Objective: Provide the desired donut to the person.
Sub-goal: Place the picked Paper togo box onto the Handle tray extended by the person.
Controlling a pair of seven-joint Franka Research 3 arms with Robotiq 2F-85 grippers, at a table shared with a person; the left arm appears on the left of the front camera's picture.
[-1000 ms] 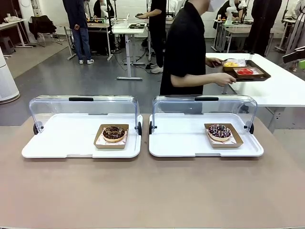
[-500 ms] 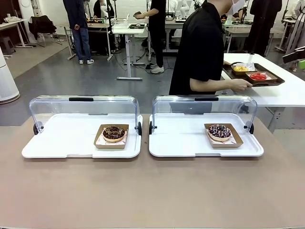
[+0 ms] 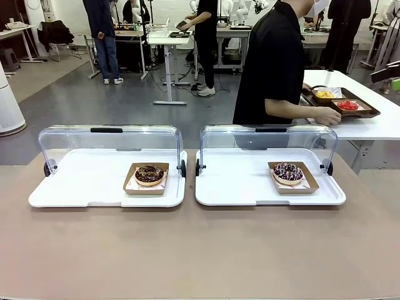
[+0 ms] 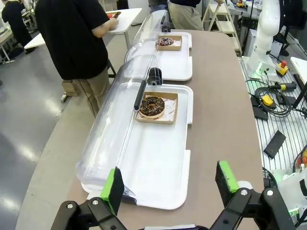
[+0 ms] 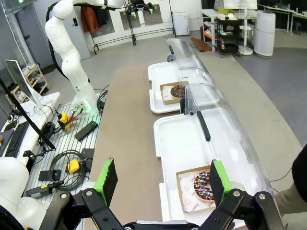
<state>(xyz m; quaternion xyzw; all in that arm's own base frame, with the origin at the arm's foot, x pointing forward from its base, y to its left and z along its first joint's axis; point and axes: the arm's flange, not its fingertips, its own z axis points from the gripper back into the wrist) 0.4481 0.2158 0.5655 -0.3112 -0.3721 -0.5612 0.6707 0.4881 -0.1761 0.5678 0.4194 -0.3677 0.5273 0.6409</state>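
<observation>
A chocolate donut (image 3: 149,174) with pale sprinkles lies in a brown paper tray inside the left white display tray (image 3: 75,187). A chocolate donut with coloured sprinkles (image 3: 288,172) lies in the right display tray (image 3: 237,187). Both clear lids stand raised. The person (image 3: 275,62) in black stands behind the right display, turned away, holding a dark brown tray (image 3: 342,103) over a white table. My left gripper (image 4: 169,181) hovers open high above the left display's near end, its donut (image 4: 152,105) ahead. My right gripper (image 5: 162,179) hangs open high off the right display's right end, the sprinkled donut (image 5: 204,184) ahead.
The brown tabletop (image 3: 200,250) in front of the displays is bare. A white side table (image 3: 375,119) stands at the far right. Cables and control boxes (image 5: 67,167) lie beside my right arm's base. Other people and tables stand far behind.
The person has stepped to the right, carrying the dark brown tray further over the white table. Neither of my grippers has moved, and both donuts lie where they were.
</observation>
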